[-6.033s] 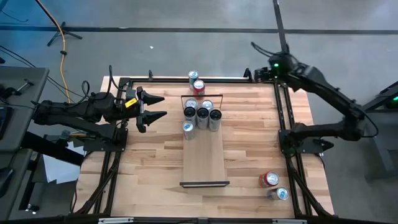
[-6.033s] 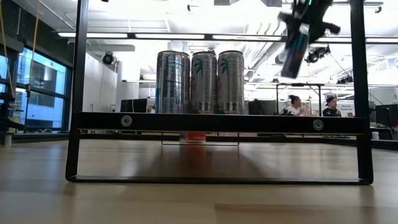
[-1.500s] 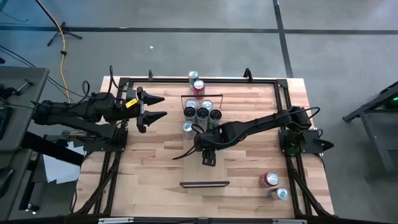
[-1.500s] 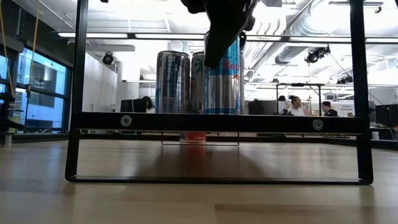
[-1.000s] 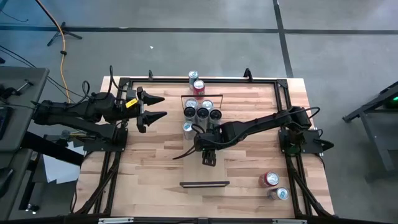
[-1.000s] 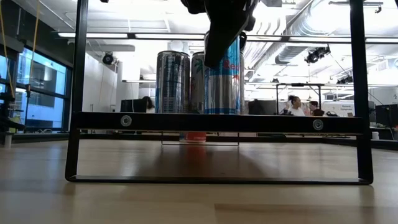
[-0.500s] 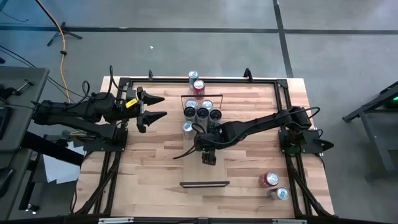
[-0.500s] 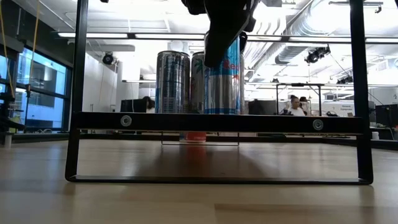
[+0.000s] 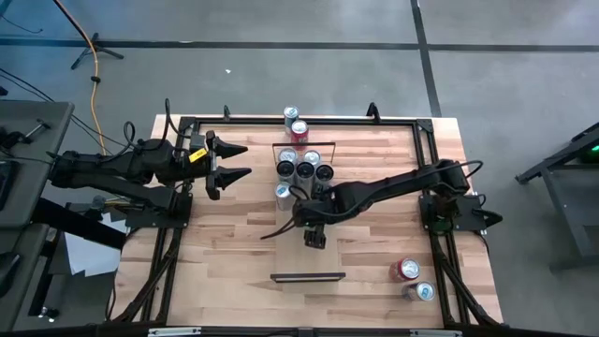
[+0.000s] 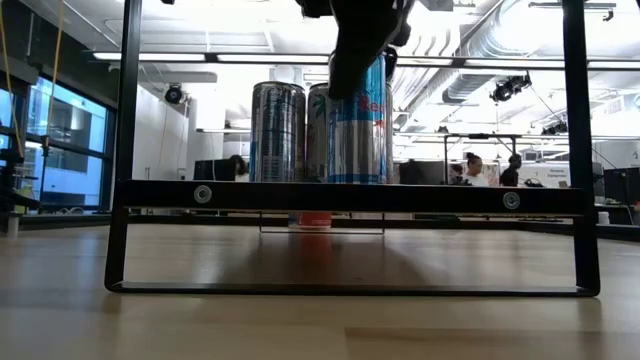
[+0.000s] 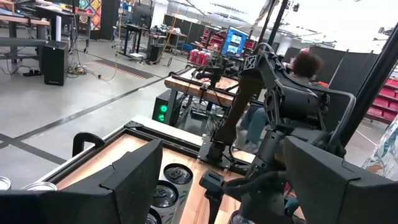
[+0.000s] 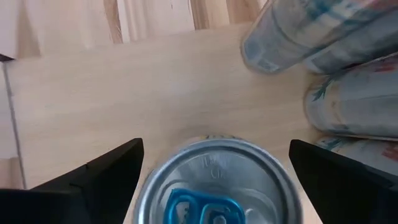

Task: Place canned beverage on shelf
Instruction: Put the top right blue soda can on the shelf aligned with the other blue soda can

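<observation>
Right jaws wide apart around blue-tabbed can [image 12: 217, 186] on shelf [image 12: 93, 106].

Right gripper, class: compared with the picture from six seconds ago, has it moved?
Yes. The right gripper has swung from the table's far right corner to the middle of the shelf, just in front of the cluster of cans.

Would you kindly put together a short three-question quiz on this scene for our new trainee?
1. True or false: the right pincer stands open around a can on the shelf.
2. Where is the left pincer? A) over the shelf B) at the table's left edge, holding nothing C) beside the two cans at the table's right front corner
3. Fill in: the can under the right pincer stands ___, not tipped.

Key: 1 true; 2 B; 3 upright
</observation>
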Controlling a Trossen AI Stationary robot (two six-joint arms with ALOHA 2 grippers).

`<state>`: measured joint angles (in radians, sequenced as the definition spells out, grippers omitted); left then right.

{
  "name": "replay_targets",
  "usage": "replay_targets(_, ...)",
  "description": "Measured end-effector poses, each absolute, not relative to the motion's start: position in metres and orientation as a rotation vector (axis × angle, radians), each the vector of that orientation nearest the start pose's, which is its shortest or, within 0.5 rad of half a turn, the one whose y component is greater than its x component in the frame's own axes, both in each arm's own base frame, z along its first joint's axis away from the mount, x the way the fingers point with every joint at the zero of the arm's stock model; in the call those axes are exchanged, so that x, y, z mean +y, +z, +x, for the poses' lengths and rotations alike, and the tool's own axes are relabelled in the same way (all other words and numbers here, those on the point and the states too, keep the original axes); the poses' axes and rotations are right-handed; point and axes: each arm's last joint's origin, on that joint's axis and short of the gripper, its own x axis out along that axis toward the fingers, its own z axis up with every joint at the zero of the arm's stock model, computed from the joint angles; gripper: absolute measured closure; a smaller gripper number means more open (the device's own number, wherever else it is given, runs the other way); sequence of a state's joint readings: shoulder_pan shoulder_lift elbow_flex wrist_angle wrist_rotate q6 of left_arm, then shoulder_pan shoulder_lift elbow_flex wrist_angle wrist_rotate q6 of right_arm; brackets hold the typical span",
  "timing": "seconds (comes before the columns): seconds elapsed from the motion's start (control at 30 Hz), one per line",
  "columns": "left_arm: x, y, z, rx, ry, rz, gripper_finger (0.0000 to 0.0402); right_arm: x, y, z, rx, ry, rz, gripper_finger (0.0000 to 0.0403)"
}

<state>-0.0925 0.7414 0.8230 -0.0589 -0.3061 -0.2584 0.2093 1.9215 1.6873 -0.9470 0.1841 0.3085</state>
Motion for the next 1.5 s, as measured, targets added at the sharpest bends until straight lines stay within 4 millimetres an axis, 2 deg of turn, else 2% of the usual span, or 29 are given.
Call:
replay_targets(0.23, -0.006, 0.363, 0.160, -0.046, 0.210, -0.261, 0.0108, 0.075, 0.291, 0.380, 1.072, -0.145, 0.063, 0.0015)
replay_targets(0.47, -0.006, 0.363, 0.160, -0.045, 0.210, -0.261, 0.0108, 0.070, 0.333, 0.356, 0.958, -0.125, 0.090, 0.0015)
replay_targets(0.77, -0.006, 0.363, 0.160, -0.046, 0.210, -0.261, 0.0108, 0.058, 0.397, 0.304, 0.763, -0.115, 0.129, 0.0015)
replay_targets(0.93, -0.006, 0.363, 0.160, -0.046, 0.210, -0.261, 0.0108, 0.050, 0.422, 0.275, 0.677, -0.144, 0.108, 0.0015)
replay_targets(1.1, -0.006, 0.363, 0.160, -0.046, 0.210, -0.261, 0.0108, 0.045, 0.437, 0.258, 0.614, -0.124, 0.073, 0.0015)
replay_targets(1.5, -0.006, 0.363, 0.160, -0.047, 0.210, -0.261, 0.0108, 0.046, 0.443, 0.258, 0.555, -0.131, 0.145, 0.0015)
